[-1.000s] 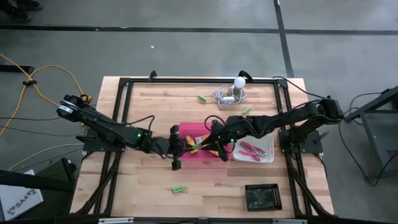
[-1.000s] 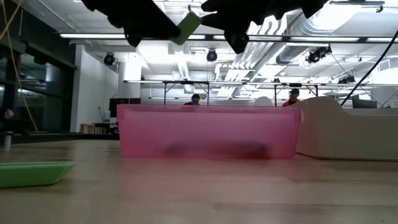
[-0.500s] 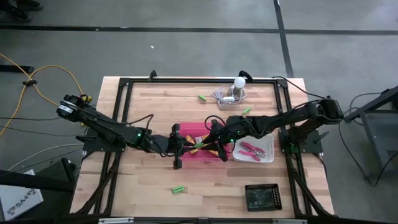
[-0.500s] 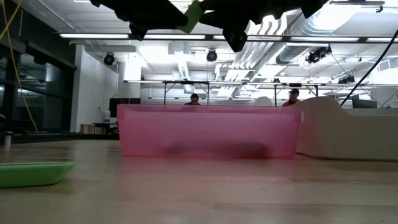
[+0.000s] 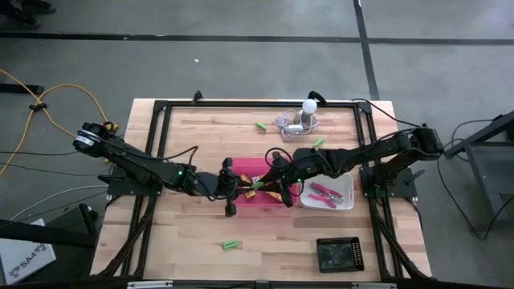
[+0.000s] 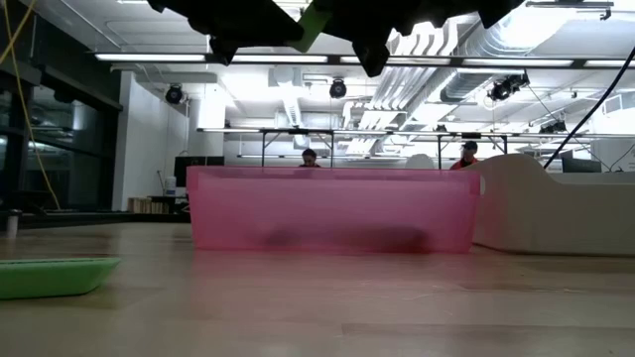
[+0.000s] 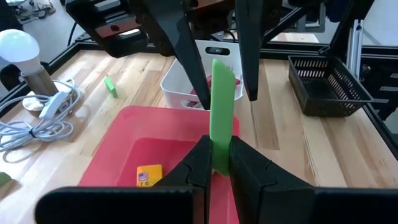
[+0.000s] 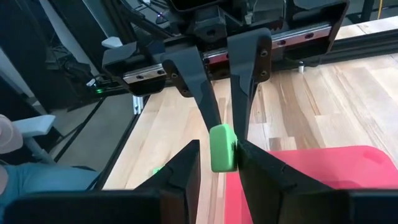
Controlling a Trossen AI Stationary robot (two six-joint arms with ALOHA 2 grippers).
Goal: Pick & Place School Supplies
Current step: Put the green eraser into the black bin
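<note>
The left gripper [image 7: 214, 163], pinching a green stick [image 7: 222, 112], has edged toward the spread right gripper [image 8: 217, 163] above the pink tray [image 7: 124, 146].

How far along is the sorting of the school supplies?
Done: scissors in the white tray, a yellow block in the pink tray. In hand: the left gripper holds a green stick above it, right gripper open around its end. Left: three loose green sticks.

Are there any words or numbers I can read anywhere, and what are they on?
None can be read.
Little yellow-orange block in the pink tray: a small label, too blurred to read.
White board on the floor: dark letters, too small to read.
</note>
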